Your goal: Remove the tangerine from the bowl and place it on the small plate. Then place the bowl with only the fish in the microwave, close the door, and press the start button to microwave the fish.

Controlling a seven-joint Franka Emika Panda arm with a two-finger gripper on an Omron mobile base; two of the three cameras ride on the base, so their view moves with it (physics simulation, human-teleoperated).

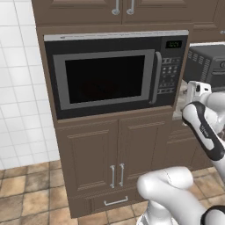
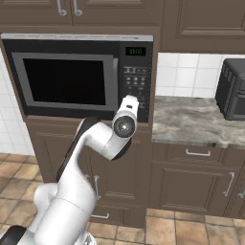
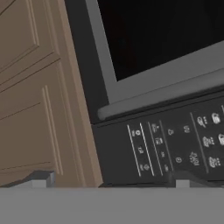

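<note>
Black glass and a silver frame lie straight ahead of the hand (image 3: 109,181): the microwave (image 1: 115,74) is faced at close range, and its door (image 1: 105,80) is seen shut, with the vertical bar handle (image 1: 156,78) lying flush along the window's edge. The hand is held with its fingers (image 3: 37,179) wide apart and nothing between them; in the hand view the two tips rise at the bottom edge, one before the brown cabinet panel (image 3: 39,100) and one before the keypad (image 3: 175,144), the camera being rolled so that the handle runs across the picture beyond the tips. The bowl, the fish, the tangerine and the small plate cannot be made out here; whether the bowl sits behind the dark window cannot be told.

With the door closed, the step in hand is judged to be the press of the start button. For that to be done well, one fingertip should be lined up over the right key, low on the keypad below the green display (image 1: 173,44), and driven squarely at the panel rather than at a slant. Which key is the start key is too blurred to be read. A short, firm push is likely enough; the neighbouring keys lie close together and could be struck by mistake if the tip drifts.
</note>
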